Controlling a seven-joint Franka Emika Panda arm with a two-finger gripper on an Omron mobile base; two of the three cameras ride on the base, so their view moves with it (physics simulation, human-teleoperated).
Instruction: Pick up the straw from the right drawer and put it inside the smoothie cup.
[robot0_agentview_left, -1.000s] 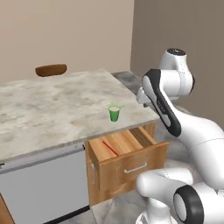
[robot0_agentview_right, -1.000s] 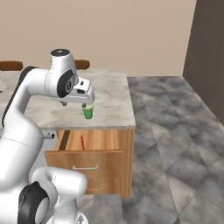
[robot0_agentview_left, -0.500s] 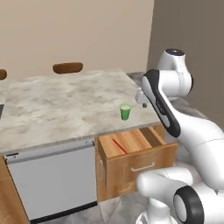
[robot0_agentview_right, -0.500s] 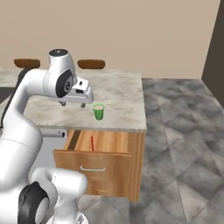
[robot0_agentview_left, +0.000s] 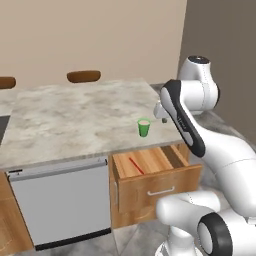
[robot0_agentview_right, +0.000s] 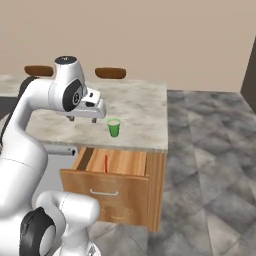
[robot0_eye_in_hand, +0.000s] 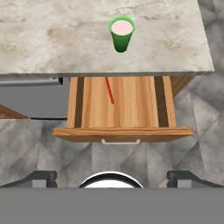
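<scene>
The straw (robot0_eye_in_hand: 109, 90) lies in the open right drawer (robot0_eye_in_hand: 122, 131). The smoothie cup (robot0_agentview_left: 144, 128) stands on the marble counter (robot0_agentview_left: 70, 120). The hand view reveals the cup's pale contents. The gripper (robot0_agentview_right: 83, 119) hovers above the counter, empty; its fingers are wide apart.

Glossy white rounded arm segments, dark grey joint discs (a black strip lines the forearm), bulbous white base.
</scene>
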